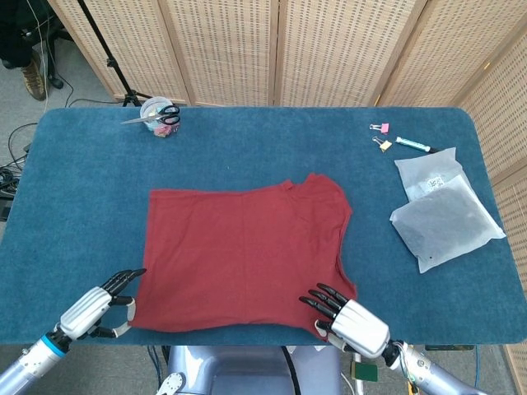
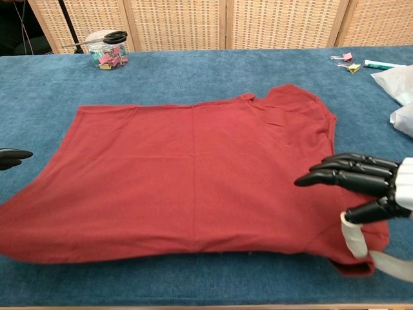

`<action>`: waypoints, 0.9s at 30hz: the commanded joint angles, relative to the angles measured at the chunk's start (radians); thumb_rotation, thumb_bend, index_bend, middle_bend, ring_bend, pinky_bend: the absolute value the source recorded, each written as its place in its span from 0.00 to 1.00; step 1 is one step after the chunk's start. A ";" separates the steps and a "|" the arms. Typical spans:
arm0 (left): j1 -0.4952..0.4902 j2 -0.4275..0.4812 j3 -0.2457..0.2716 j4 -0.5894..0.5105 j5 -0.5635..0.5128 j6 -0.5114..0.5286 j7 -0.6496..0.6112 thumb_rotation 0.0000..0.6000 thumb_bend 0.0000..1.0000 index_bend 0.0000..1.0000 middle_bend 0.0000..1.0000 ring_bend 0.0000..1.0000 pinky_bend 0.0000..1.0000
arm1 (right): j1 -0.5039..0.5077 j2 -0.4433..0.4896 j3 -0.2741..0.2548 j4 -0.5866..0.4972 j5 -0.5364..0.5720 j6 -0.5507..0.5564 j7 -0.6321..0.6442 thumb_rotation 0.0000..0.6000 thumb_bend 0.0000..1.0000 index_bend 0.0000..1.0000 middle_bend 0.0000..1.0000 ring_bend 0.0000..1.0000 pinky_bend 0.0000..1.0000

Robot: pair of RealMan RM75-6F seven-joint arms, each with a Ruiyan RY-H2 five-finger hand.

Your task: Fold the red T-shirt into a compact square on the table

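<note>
The red T-shirt [image 1: 245, 257] lies flat on the blue table [image 1: 90, 189], its collar toward the right and its near hem close to the table's front edge. My left hand [image 1: 95, 305] pinches the near left corner of the hem, the other fingers stretched out. My right hand [image 1: 349, 319] pinches the near right corner by the sleeve, with its fingers spread above the cloth. In the chest view the T-shirt [image 2: 193, 174] fills the middle, the right hand [image 2: 369, 187] shows at the right edge, and only dark fingertips of the left hand [image 2: 10, 157] show.
A clear jar with scissors and clips [image 1: 160, 116] stands at the back left. Binder clips [image 1: 380, 137] and a marker [image 1: 412, 145] lie at the back right. Two white plastic bags [image 1: 440, 210] lie along the right side.
</note>
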 commanded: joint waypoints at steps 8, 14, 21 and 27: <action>0.050 -0.003 0.037 0.045 0.037 0.083 -0.026 1.00 0.59 0.72 0.00 0.00 0.00 | -0.028 0.017 -0.051 0.001 -0.047 0.026 0.006 1.00 0.59 0.66 0.09 0.00 0.00; 0.077 -0.010 0.057 0.070 0.055 0.115 -0.034 1.00 0.59 0.72 0.00 0.00 0.00 | -0.054 0.014 -0.060 0.015 -0.054 0.051 0.004 1.00 0.59 0.66 0.10 0.00 0.00; 0.095 -0.013 0.072 0.085 0.066 0.130 -0.034 1.00 0.59 0.72 0.00 0.00 0.00 | -0.079 0.016 -0.075 0.032 -0.064 0.075 0.016 1.00 0.59 0.66 0.10 0.00 0.00; 0.108 -0.013 0.084 0.091 0.078 0.143 -0.032 1.00 0.59 0.72 0.00 0.00 0.00 | -0.096 0.017 -0.088 0.049 -0.076 0.088 0.020 1.00 0.59 0.66 0.10 0.00 0.00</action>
